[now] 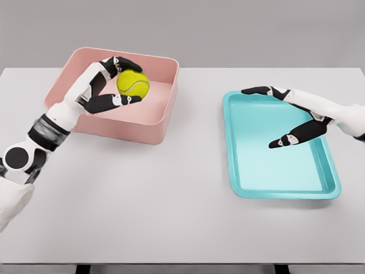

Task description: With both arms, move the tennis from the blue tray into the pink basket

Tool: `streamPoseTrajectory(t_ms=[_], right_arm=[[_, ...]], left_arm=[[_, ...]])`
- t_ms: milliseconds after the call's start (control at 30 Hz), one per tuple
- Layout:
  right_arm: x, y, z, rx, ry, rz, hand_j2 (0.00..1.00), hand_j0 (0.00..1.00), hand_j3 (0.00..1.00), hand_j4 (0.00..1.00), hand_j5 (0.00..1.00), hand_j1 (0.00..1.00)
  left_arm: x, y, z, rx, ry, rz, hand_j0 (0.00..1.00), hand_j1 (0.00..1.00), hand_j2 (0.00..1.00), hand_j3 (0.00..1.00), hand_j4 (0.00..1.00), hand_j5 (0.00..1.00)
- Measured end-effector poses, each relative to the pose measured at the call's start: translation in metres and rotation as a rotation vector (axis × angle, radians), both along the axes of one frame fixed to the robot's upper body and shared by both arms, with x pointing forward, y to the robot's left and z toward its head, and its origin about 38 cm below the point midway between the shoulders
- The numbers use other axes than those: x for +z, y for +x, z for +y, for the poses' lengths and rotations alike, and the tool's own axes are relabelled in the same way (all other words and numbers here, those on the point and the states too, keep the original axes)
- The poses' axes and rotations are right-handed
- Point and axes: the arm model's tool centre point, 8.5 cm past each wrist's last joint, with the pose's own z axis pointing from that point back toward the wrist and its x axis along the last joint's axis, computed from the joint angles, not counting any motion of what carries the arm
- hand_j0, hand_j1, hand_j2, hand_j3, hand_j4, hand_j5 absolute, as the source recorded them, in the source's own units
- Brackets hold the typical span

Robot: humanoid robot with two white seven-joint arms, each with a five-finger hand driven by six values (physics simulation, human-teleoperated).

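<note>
Left hand (108, 83) of mine pinches the tennis ball (133, 83) between thumb and fingers over the pink basket (154, 123), far left, poised to drop it inside. Right hand (288, 114) hovers spread and empty above the blue tray (285, 191).

White table (171, 200), pink basket (154, 128) left, blue tray (285, 191) right

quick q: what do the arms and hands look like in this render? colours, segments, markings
Both arms are white, smooth shells. The left arm has a grey-and-black banded wrist section and a round black joint cap further back. The left hand and right hand have black fingers with small white knuckle segments. No cables visible.
</note>
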Motion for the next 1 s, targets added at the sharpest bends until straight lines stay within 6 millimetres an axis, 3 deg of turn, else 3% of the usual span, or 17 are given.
streamPoseTrajectory(t_ms=[533,767,800,867,900,1000], right_arm=[[-0.002,0.0,0.003,0.004,0.003,0.001,1.0,1.0,1.0,1.0,1.0,1.0],[-0.001,0.0,0.003,0.006,0.002,-0.001,1.0,1.0,1.0,1.0,1.0,1.0],[-0.001,-0.001,0.003,0.007,0.003,-0.002,1.0,1.0,1.0,1.0,1.0,1.0],[-0.001,-0.001,0.003,0.007,0.003,-0.002,1.0,1.0,1.0,1.0,1.0,1.0],[-0.001,-0.001,0.003,0.007,0.002,-0.002,1.0,1.0,1.0,1.0,1.0,1.0],[-0.001,-0.001,0.003,0.007,0.002,-0.002,1.0,1.0,1.0,1.0,1.0,1.0]], left_arm=[[-0.016,0.043,0.017,0.105,0.007,0.078,0.57,0.57,0.57,0.57,0.57,0.57],[-0.031,0.056,0.027,0.154,0.017,0.134,0.59,0.59,0.59,0.59,0.59,0.59],[-0.034,0.057,0.028,0.159,0.018,0.141,0.62,0.62,0.62,0.62,0.62,0.62],[-0.037,0.057,0.028,0.163,0.022,0.149,0.89,0.89,0.89,0.89,0.89,0.89],[-0.038,0.057,0.029,0.164,0.024,0.15,0.96,0.96,0.96,0.96,0.96,0.96],[-0.037,0.057,0.028,0.162,0.025,0.144,1.0,1.0,1.0,1.0,1.0,1.0]])
